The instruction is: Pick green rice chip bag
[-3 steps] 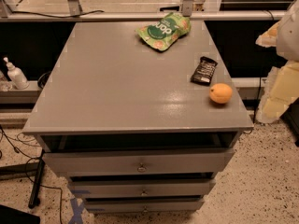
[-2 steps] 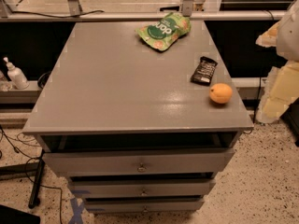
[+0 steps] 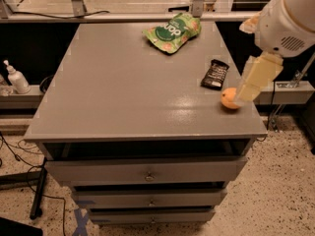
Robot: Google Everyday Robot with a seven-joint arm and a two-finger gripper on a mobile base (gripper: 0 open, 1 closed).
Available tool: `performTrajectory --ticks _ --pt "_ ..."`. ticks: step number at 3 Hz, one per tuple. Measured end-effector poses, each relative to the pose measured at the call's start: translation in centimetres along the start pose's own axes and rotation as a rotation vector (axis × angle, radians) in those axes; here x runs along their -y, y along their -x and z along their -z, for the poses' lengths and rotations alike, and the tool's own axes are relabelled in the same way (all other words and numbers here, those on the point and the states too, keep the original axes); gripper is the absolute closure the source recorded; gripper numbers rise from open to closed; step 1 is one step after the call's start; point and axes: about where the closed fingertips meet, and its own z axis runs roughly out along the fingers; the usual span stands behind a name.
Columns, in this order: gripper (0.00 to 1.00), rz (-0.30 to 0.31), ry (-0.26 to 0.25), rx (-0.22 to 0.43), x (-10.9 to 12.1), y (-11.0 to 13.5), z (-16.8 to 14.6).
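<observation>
Because the green rice chip bag lies near the far edge of the desk, well apart from the other things, you have open room on every side of it. Your hand hangs at the near-right corner, just beside the orange. You cannot tell how far it is open, and nothing shows in its hold. The small black wrapper sits between hand and bag, so you would likely need to rise clear of the orange and pass over the wrapper.
</observation>
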Motion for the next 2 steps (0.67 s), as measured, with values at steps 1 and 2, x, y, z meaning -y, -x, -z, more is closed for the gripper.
performTrajectory --ticks 1,2 --pt "0.00 0.050 -0.058 0.081 4.1 3.9 -3.5" --pt "0.00 0.067 -0.087 0.151 7.8 7.1 -6.7"
